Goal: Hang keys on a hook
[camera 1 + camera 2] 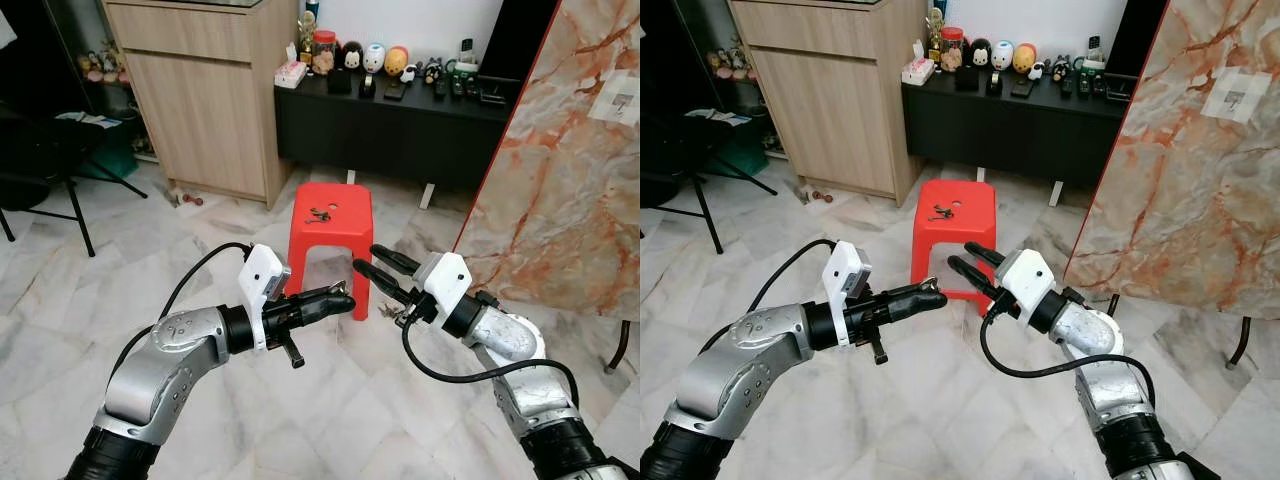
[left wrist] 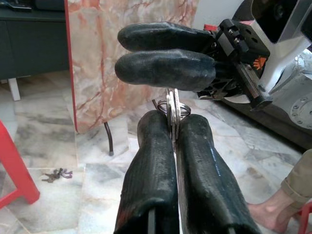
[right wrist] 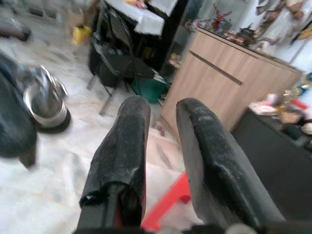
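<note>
Two grippers meet tip to tip in front of you, above the marble floor (image 1: 200,240). Your left gripper (image 1: 340,298) has its fingers pressed together on a key ring (image 2: 172,106), the metal loops pinched edge-on between the pads and poking out past the tips. Your right gripper (image 1: 365,260) faces it with fingers parted, its tips just beyond the ring. Past both grippers stands a red stool (image 1: 331,215) with a second bunch of keys (image 1: 320,213) on its seat. A third bunch (image 2: 56,174) lies on the floor beside the stool's leg.
</note>
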Tool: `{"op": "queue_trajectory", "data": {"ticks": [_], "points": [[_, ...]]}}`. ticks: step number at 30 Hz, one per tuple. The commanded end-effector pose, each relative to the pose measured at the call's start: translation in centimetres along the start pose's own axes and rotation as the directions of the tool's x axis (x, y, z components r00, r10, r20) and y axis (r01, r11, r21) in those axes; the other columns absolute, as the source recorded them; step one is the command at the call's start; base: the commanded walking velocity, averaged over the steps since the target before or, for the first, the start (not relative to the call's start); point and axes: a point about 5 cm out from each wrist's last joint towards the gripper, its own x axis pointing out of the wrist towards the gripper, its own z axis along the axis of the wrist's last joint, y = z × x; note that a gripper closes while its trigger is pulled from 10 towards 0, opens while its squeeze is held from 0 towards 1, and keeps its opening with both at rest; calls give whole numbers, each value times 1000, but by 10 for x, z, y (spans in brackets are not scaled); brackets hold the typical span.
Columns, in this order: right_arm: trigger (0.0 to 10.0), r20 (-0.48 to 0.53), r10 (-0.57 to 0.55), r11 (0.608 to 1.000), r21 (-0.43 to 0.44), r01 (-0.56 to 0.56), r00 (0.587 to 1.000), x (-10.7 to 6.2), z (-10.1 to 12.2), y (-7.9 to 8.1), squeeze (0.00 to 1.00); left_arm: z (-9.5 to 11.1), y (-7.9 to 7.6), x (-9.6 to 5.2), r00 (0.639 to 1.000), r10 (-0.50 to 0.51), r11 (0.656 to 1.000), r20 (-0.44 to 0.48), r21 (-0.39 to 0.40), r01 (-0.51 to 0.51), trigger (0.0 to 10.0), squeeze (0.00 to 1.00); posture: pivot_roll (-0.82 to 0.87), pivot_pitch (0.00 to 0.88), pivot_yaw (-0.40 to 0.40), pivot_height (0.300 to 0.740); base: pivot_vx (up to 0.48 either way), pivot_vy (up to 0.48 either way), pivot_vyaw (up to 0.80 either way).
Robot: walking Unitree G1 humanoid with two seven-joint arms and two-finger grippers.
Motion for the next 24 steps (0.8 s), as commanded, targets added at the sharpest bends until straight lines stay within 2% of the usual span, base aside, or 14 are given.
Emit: {"op": "queue_trajectory", "data": {"ticks": [1, 4, 8, 11, 14, 15, 17, 22, 24], "points": [[10000, 56, 22, 998, 63, -25, 998, 1, 10, -1, 0, 7, -7, 6, 999, -49, 999, 4, 24, 49, 10000, 0, 22, 0, -67, 740, 0, 0, 0], [10000, 59, 58, 993, 103, -64, 997, 1, 11, 1, 0, 7, -6, 8, 999, -49, 998, 5, 29, 49, 10000, 0, 18, 0, -68, 740, 0, 0, 0], [10000, 20, 59, 993, 104, -61, 998, 0, 6, -1, 0, 6, -4, 9, 1000, -29, 999, 5, 42, 28, 10000, 0, 16, 0, -69, 740, 0, 0, 0], [10000, -77, -11, 995, 103, 19, 997, -4, -10, -5, 0, 2, 5, 9, 997, 74, 995, 7, 70, -74, 10000, 0, 19, 0, -70, 740, 0, 0, 0], [10000, -103, -35, 989, 139, 49, 994, -6, -14, -4, 0, 3, 16, 6, 983, 179, 981, 27, 65, -181, 10000, 0, 21, 0, -71, 740, 0, 0, 0], [10000, -103, -35, 989, 139, 49, 994, -6, -14, -4, 0, 3, 16, 6, 983, 179, 981, 27, 65, -181, 10000, 0, 21, 0, -71, 740, 0, 0, 0], [10000, -104, -32, 988, 149, 48, 994, -7, -14, -5, 0, 10, 28, 1, 961, 268, 959, 69, 76, -273, 10000, 0, 23, 0, -71, 740, 0, 0, 0], [10000, -104, -54, 985, 158, 70, 993, -7, -12, -12, 0, 16, 34, -2, 949, 300, 948, 95, 83, -308, 10000, 0, 22, 0, -70, 740, 0, 0, 0], [10000, -102, -46, 976, 208, 67, 994, -8, -13, -14, 0, 15, 33, -1, 952, 290, 950, 97, 87, -299, 10000, 0, 23, 0, -72, 740, 0, 0, 0]]}}
